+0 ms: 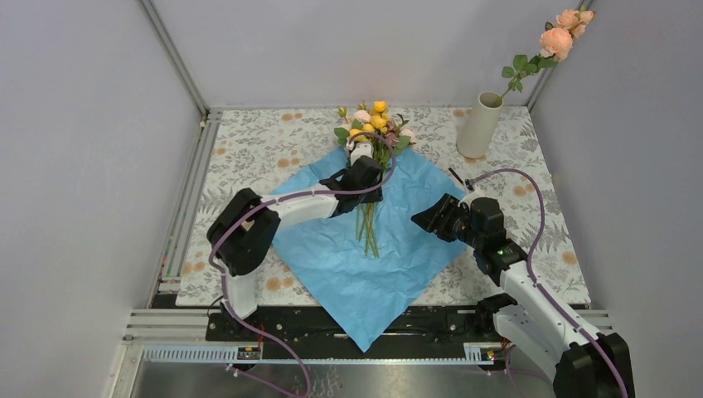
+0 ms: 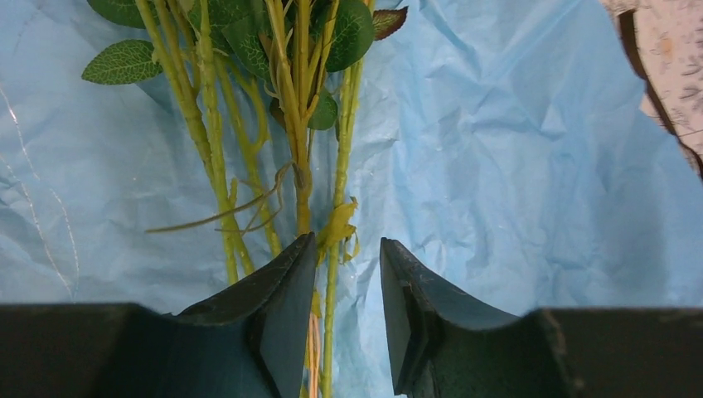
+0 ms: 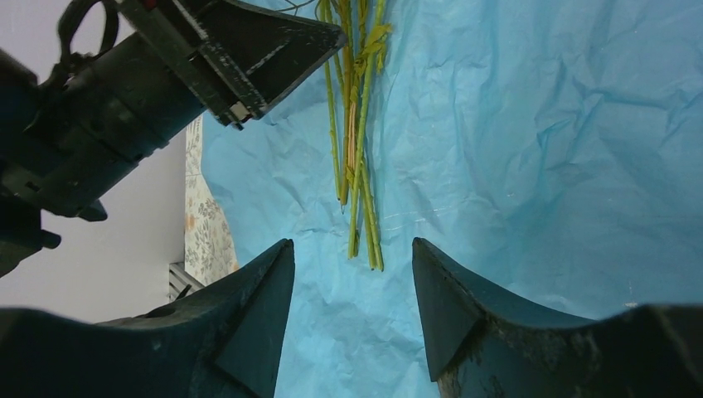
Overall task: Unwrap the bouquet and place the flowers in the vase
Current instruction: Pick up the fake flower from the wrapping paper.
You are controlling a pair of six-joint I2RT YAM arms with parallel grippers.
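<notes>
My left gripper (image 2: 348, 245) has its fingers part-open astride one thin green stem, with a gap showing on one side, so there's no firm hold yet. My right gripper (image 3: 352, 241) hangs wide and empty near the stem ends. The flowers (image 1: 371, 124) lie on the flattened blue paper (image 1: 365, 282); one peach rose (image 1: 557, 40) stands in the vase (image 1: 479, 126). I judge this the picking step: next, pinch that single stem clear of its neighbours

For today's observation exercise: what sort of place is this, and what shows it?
Probably a robot test booth rather than a home: plain grey walls, metal frame rails, and a left arm and right arm bolted beside a flowered tablecloth.
</notes>
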